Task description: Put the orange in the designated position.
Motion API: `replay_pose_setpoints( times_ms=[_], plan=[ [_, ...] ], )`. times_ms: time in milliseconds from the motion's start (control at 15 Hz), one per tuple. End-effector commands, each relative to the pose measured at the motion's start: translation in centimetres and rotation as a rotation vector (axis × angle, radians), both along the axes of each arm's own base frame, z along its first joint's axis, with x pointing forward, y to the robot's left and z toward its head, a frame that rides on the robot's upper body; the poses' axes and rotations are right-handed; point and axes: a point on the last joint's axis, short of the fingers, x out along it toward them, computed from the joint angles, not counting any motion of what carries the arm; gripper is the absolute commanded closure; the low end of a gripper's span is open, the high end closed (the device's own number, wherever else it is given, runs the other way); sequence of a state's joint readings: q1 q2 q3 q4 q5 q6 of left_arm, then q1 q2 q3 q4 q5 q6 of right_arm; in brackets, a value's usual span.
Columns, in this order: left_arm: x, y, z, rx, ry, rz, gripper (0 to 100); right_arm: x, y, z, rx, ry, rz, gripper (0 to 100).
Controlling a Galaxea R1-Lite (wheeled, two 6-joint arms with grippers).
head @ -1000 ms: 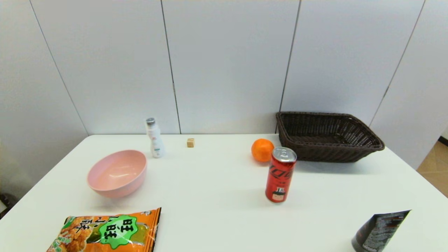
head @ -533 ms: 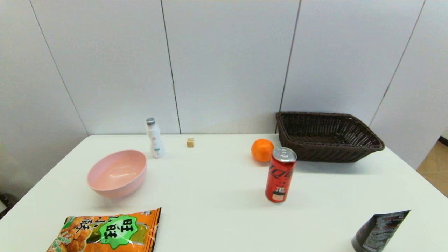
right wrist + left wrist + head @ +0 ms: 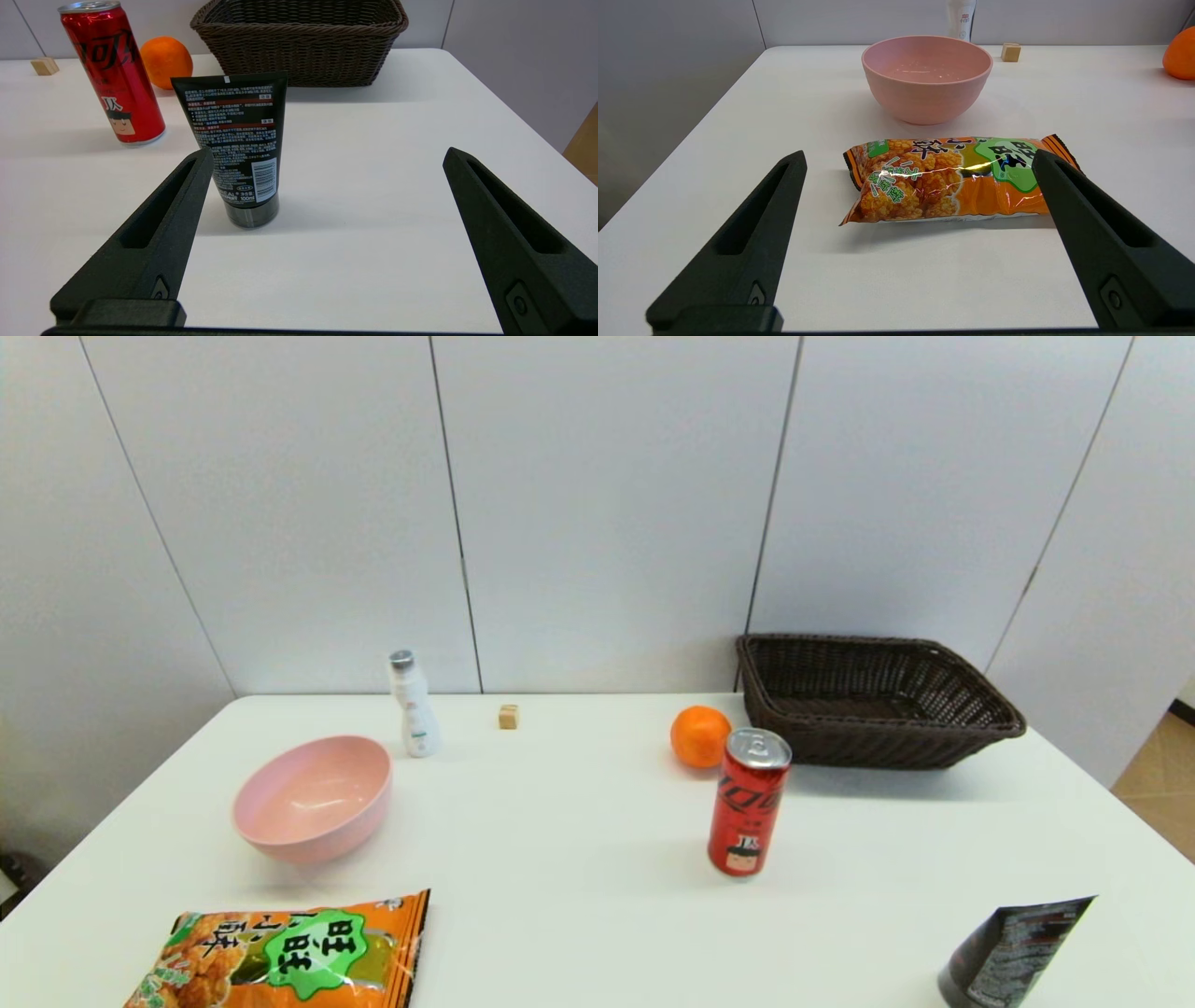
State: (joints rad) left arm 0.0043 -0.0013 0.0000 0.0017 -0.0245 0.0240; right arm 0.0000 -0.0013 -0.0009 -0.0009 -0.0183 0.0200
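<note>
Tools (image 3: 917, 161) (image 3: 327, 156) agape; round dimpled orange (image 3: 700, 736)

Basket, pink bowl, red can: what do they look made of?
Basket: dark brown woven wicker or a plastic imitation, matte; the braided rim and open weave show, the fibre cannot be told.
Pink bowl: probably plastic or melamine, smooth with a soft sheen; faint highlights inside.
Red can: likely aluminium, glossy printed wall, bare silver top.

Bright, even overhead light; soft shadows on the worktop (image 3: 579, 821); glare streaks the snack bag (image 3: 952, 179); focus sharp.
</note>
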Motion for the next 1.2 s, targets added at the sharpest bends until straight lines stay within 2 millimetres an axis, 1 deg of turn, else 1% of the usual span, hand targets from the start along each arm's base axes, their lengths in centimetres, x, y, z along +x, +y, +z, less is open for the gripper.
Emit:
replay_pose_setpoints(
  times_ms=[67,1200],
  plan=[
    [0.01,0.00,0.00,0.000,0.001,0.000,0,0.00,0.00,0.03,0.001,0.000,0.000,0],
    [0.01,0.00,0.00,0.000,0.001,0.000,0,0.02,0.00,-0.05,-0.003,0.005,0.001,0]
  ],
)
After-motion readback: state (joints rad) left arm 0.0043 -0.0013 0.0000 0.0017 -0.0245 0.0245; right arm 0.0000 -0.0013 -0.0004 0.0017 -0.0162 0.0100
